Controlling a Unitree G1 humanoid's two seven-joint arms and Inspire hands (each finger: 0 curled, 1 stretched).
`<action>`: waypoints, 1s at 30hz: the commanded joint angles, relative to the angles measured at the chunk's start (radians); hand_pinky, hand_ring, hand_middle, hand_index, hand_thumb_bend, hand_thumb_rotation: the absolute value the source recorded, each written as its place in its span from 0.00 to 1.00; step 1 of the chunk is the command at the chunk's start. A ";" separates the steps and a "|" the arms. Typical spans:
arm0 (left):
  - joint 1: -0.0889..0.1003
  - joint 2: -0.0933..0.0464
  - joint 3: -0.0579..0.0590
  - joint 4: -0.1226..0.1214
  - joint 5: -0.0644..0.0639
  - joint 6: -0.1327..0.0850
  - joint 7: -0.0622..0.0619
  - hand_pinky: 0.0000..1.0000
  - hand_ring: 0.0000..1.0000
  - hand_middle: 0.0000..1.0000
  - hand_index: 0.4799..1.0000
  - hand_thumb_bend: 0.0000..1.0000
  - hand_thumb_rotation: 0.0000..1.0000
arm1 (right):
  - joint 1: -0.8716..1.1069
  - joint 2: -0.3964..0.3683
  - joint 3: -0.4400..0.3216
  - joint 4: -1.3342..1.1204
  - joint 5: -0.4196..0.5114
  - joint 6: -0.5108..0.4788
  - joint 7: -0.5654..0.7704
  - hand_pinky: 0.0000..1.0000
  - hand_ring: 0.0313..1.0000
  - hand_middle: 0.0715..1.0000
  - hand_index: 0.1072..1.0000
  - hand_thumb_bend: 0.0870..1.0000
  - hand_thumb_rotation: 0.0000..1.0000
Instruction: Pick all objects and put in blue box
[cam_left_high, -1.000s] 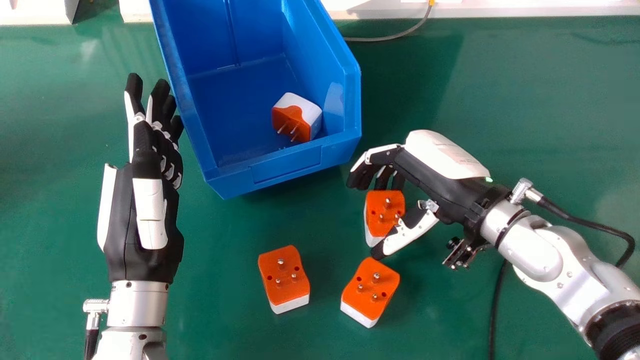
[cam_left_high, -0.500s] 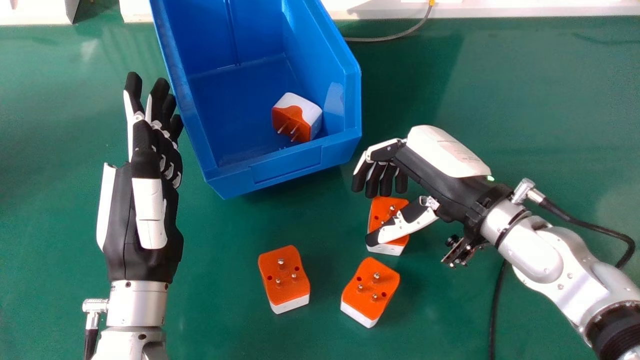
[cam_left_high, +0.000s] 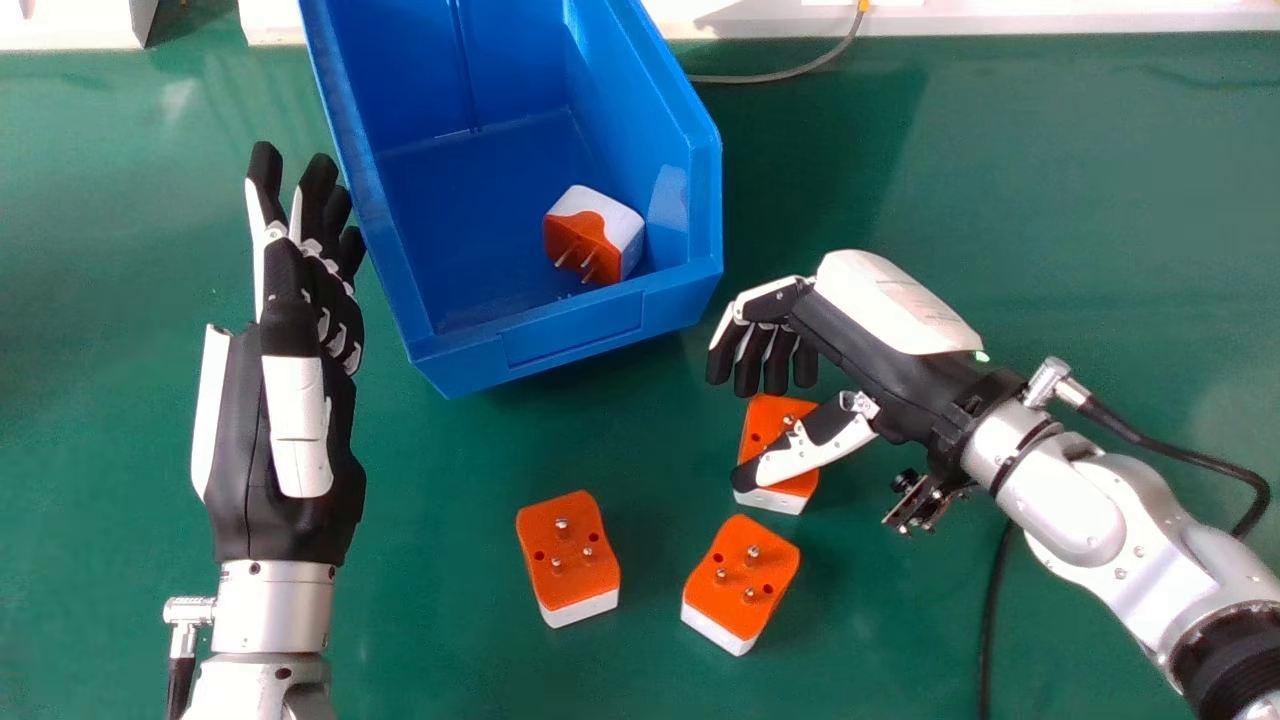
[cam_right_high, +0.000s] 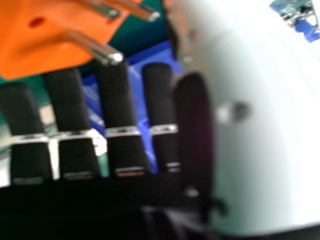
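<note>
Beside the near right corner of the blue box, my right hand (cam_left_high: 870, 340) hangs over an orange-and-white plug adapter (cam_left_high: 765, 425). Its relaxed fingers end at the adapter's far edge, while the thumb crosses above the orange face. In the right hand view, the adapter (cam_right_high: 45, 45) with metal pins is close to the fingertips of my right hand (cam_right_high: 117, 107). Two more adapters lie pins up on the table, one (cam_left_high: 568, 555) nearer the middle, another (cam_left_high: 742, 580) to its right. The blue box (cam_left_high: 570, 335) holds one tipped adapter (cam_left_high: 597, 232). My left hand (cam_left_high: 298, 430) is left of the box, fingers straight.
The green table (cam_left_high: 1050, 180) extends around the box and adapters. A thin grey cable (cam_left_high: 770, 77) runs behind the box at the table's far edge. A black cable (cam_left_high: 990, 610) lies below the right forearm.
My right hand's fingers have drawn back from behind the adapter and now show in front of its far edge. The adapter has turned and shifted slightly toward the robot, with the thumb now across it.
</note>
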 joint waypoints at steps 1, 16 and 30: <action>0.001 0.003 -0.002 -0.019 -0.006 -0.006 -0.009 1.00 1.00 1.00 1.00 0.87 1.00 | -0.018 -0.013 0.018 0.007 -0.012 -0.004 0.018 0.36 0.39 0.42 0.45 0.49 0.00; 0.002 0.005 -0.002 -0.020 -0.008 -0.005 -0.010 1.00 1.00 1.00 1.00 0.85 1.00 | -0.052 -0.039 0.103 0.030 -0.046 0.054 0.089 0.53 0.59 0.60 0.44 0.48 0.09; -0.001 0.001 -0.004 -0.021 0.000 -0.008 -0.005 1.00 1.00 1.00 1.00 0.85 1.00 | -0.076 -0.043 0.132 0.075 -0.050 0.048 0.069 0.58 0.64 0.67 0.59 0.74 0.03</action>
